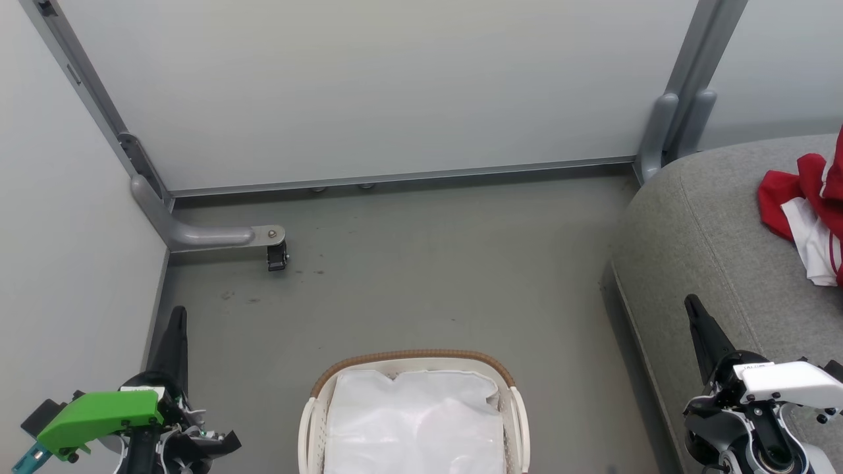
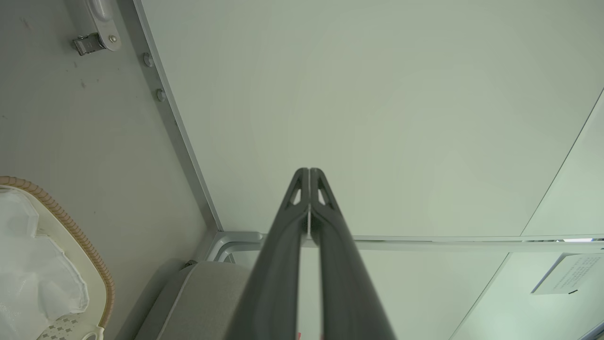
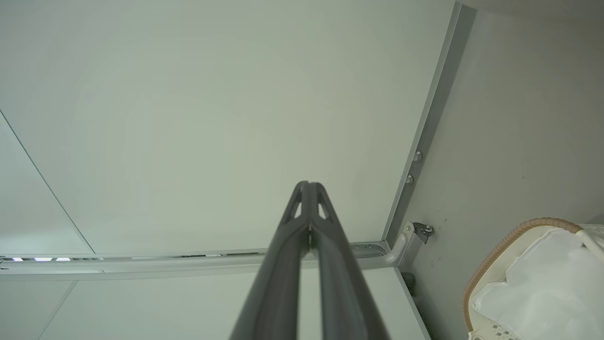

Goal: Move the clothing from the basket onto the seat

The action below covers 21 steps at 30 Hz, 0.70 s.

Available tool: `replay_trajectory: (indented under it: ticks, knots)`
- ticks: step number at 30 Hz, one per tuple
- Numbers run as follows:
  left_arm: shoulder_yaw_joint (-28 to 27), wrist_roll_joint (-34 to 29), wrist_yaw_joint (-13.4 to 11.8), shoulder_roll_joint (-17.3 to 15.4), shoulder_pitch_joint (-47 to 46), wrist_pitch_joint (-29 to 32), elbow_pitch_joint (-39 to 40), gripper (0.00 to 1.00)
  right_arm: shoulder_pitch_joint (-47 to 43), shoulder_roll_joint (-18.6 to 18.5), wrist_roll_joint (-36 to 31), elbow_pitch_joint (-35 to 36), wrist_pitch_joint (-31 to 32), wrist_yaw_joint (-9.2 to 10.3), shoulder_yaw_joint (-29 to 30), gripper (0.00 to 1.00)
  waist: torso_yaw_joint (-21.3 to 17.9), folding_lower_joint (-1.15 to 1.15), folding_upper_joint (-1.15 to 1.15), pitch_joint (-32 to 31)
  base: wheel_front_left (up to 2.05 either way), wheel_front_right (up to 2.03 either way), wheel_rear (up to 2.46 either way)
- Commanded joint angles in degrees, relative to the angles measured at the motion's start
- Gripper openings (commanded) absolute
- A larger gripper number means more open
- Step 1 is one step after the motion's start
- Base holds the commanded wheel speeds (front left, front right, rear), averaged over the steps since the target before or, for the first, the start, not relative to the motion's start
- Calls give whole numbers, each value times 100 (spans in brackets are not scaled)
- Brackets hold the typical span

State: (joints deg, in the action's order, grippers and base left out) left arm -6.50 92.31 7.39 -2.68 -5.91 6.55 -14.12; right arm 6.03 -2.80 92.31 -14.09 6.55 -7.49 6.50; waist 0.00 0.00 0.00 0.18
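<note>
The white basket (image 1: 316, 401) with its brown woven rim stands on the floor at the bottom centre, and inside it I see just the white liner (image 1: 415, 421). Red and white clothing (image 1: 807, 210) lies bunched on the grey seat (image 1: 698, 224) at the right edge. My left gripper (image 1: 176, 315) is shut at the lower left, left of the basket, holding nothing. My right gripper (image 1: 691, 304) is shut at the lower right over the seat's front part, also holding nothing. In the wrist views both sets of fingers (image 2: 309, 172) (image 3: 307, 184) are pressed together and point at pale wall panels.
Pale partition panels (image 1: 369, 85) with grey metal frames wall in the back and left. A frame foot with a small caster (image 1: 276, 253) juts onto the grey floor (image 1: 428, 276) at the back left. The basket's rim (image 2: 71, 226) (image 3: 500, 250) shows at the edges of both wrist views.
</note>
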Motion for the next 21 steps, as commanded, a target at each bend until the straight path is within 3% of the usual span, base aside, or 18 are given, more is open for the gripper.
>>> replay_trajectory:
  ticks: [1, 21]
  knots:
    - [-14, 19, 24, -37, -69, 18, 10, 0, 33, -14, 18, 21, 21, 0, 15, 0, 0, 0, 0, 0, 0, 0, 0]
    - [-13, 19, 24, -37, -69, 18, 11, 0, 32, -15, 18, 20, 20, 0, 14, 0, 0, 0, 0, 0, 0, 0, 0]
